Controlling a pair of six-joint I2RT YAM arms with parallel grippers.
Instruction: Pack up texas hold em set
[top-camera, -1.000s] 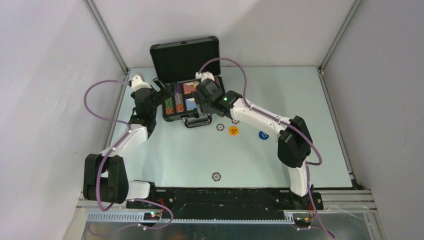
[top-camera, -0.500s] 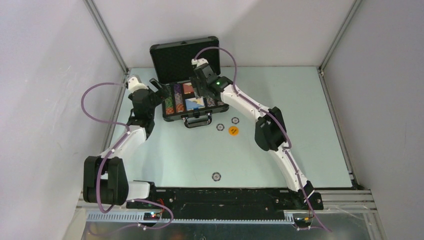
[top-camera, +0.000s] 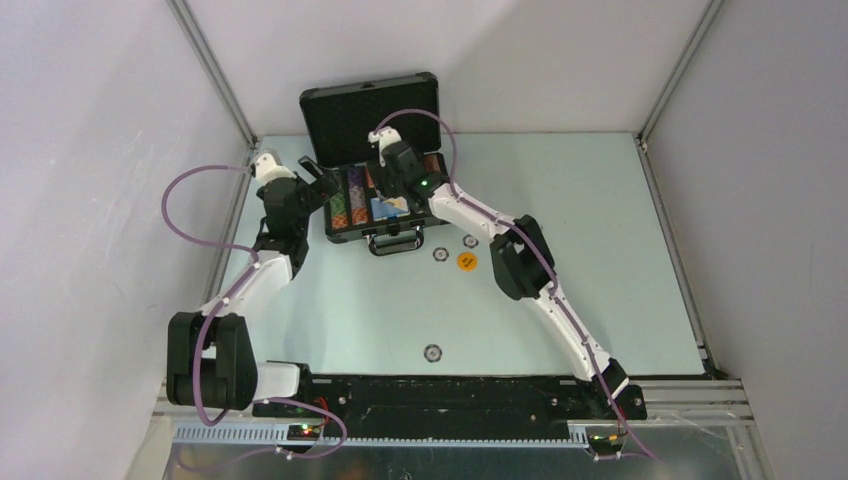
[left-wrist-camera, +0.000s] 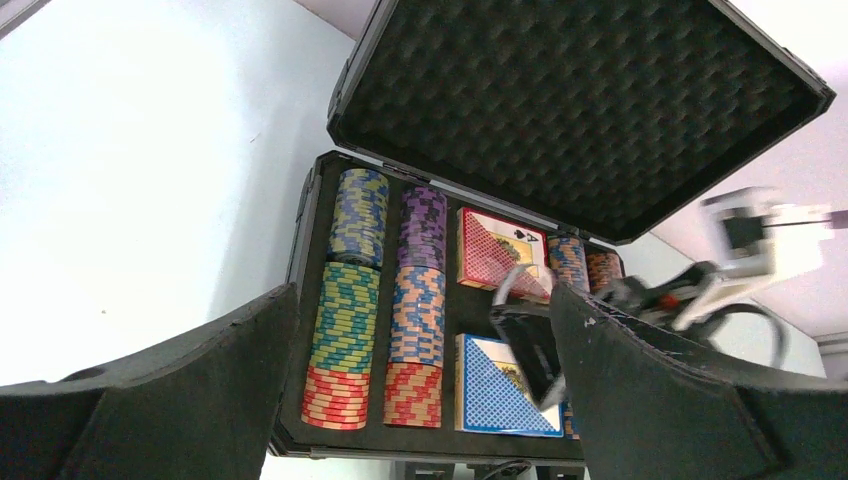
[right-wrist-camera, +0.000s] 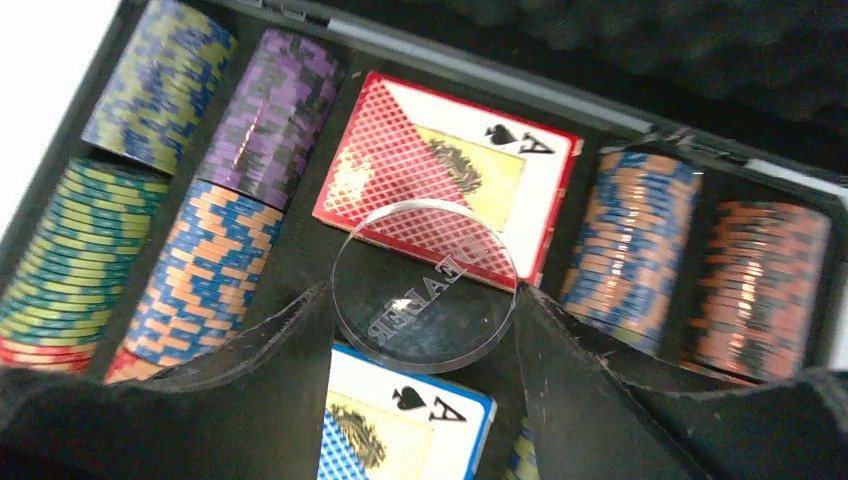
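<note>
Briefcase (top-camera: 372, 112) of the poker set sits open near the far left corner of the table (top-camera: 560, 180), lid upright, its tray filled with rows of chips (right-wrist-camera: 150, 90), a red card deck (right-wrist-camera: 440, 165) and a blue card deck (right-wrist-camera: 400, 420). Over the tray, the right gripper (right-wrist-camera: 422, 300) has its fingers partly apart and clamped on the edges of a clear round dealer button (right-wrist-camera: 425, 250), held above the gap between the two decks. The left gripper (top-camera: 320, 175) is just beside the case's left edge, fingers spread wide and empty, and an orange chip (top-camera: 466, 261) lies on the table near the case's front edge.
</note>
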